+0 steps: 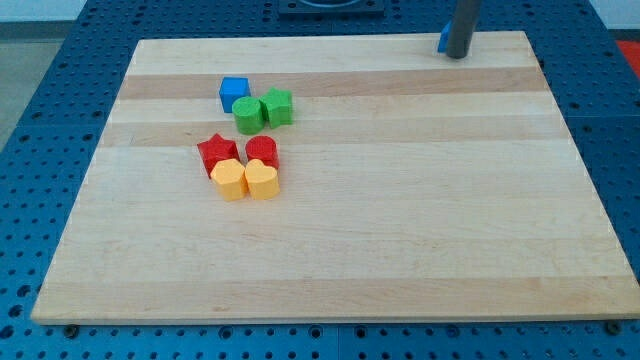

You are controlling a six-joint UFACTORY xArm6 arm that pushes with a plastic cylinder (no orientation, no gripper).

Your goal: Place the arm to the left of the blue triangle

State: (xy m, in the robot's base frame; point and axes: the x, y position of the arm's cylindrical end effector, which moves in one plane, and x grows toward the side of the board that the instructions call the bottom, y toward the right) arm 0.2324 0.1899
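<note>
- Tip sits at bench top edge, view's right; no end effector jaws on rod, so open/closed can't be told.
- Blue triangle mostly hidden, touching rod's left side.
- Blue cube, 2 green blocks, 2 red, 2 yellow cluster upper left, well apart from tip.

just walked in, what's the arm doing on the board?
My tip is at the board's top edge, toward the view's right, with a bit of a blue block showing just left of the rod; its shape is hidden. The rest sit untouched in the view's upper left: a blue cube, two green blocks, two red, two yellow.
</note>
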